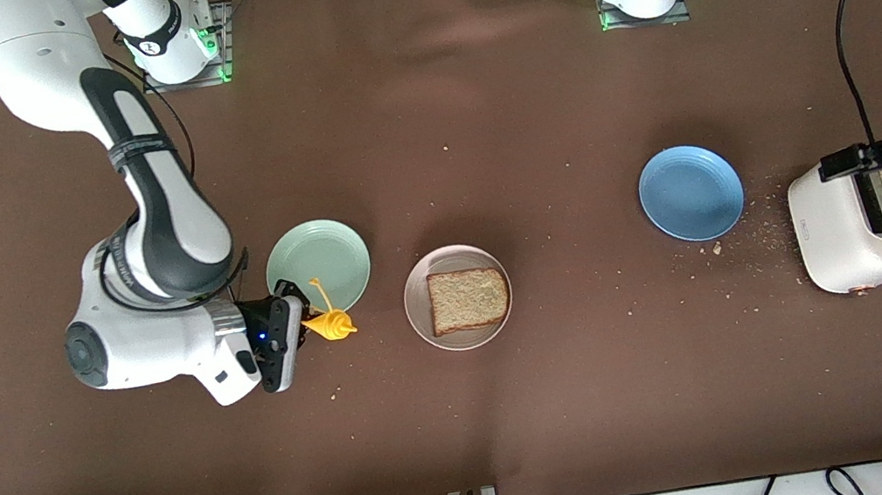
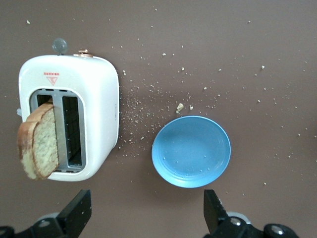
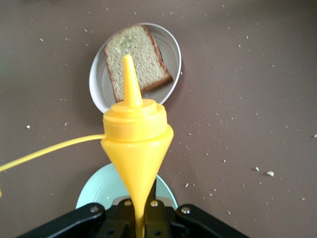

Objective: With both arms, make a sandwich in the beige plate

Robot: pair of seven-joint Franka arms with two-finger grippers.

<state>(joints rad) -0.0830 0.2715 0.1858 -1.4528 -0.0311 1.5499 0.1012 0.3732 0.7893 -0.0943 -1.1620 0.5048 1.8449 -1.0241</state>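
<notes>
The right hand (image 1: pixel 302 318) is clamped on a yellow plastic squeeze bottle with a cone top and pointed nozzle (image 1: pixel 329 324), carried over the edge of the round mint-green plate (image 1: pixel 318 265), its nozzle aimed toward the round beige ceramic plate (image 1: pixel 458 297) just ahead of the fingers. On that plate lies one square slice of brown wholegrain bread (image 1: pixel 469 299), bare on top; no lettuce and no second slice are on it, so the sandwich looks barely begun. A thin yellow strap trails off the bottle's cap (image 3: pixel 49 148) beside the hand. The left hand (image 2: pixel 146 215) hangs wide and empty over the brown-covered bench (image 1: pixel 471 101), with a white two-slot toaster (image 2: pixel 69 119) and a round blue plate (image 2: pixel 191 151) below and ahead of its fingers, scattered crumbs (image 2: pixel 136 106) between them. A toasted brown bread slice (image 2: pixel 38 141) leans out of the toaster slot nearest that hand. The risks, as I judge them: squeezing before the nozzle is over the bread would put sauce on the bench or the plate's rim; the loose strap could drag across the slice; and the leaning toast, tilted in its slot, may slip or crumble if the left fingers close off-centre on it.
</notes>
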